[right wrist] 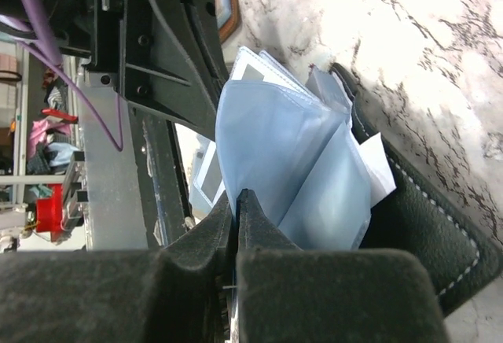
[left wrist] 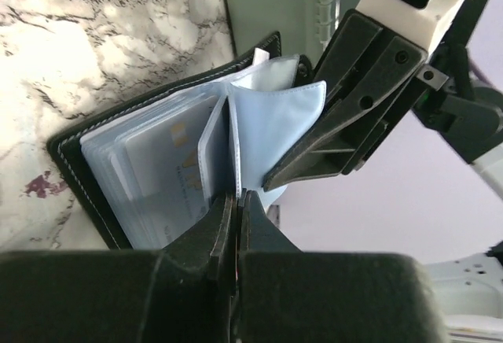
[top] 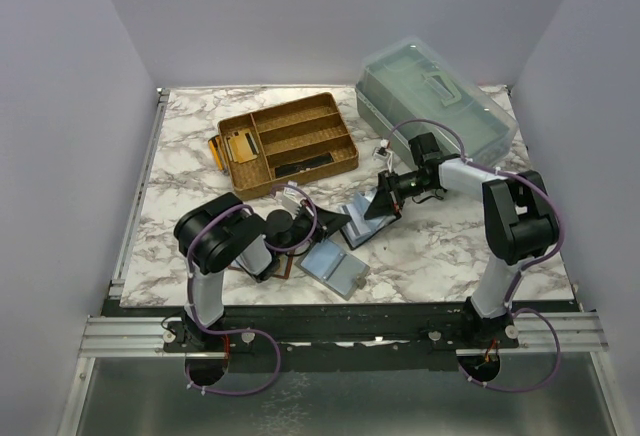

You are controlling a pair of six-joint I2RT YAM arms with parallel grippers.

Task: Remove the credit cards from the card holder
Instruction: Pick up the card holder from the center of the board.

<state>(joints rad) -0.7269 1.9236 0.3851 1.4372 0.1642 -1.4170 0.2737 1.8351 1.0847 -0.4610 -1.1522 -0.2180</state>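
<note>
The left tool (left wrist: 238,200) is seen near the middle of the marble bench (top: 440,246). Its fingers are pressed together, and a thin blue-grey pocket leaf of the card holder (top: 358,224) is pinched between the tips. Towards the back edge, left of centre, a brown divided tray (top: 278,109) is placed at a slant. Gold-tan cards (top: 240,146) are kept in its left compartment and a black bar (top: 300,166) in a front one. Close to the front edge, near the middle, a second holder with a grey outside (top: 335,268) is laid open.

The black card holder is found about mid-bench, between the two tools. It is held open, with its blue-grey pockets fanned out above the stitched black cover. A pale credit card (left wrist: 169,174) is seen through a clear pocket, lodged inside; whether more are tucked behind it cannot be told.

The right tool (right wrist: 236,195) is reached in from the right. Its fingers are likewise closed, clamped on another pocket leaf of the same holder. At the back-right corner a clear lidded box (top: 435,96) is set.
</note>
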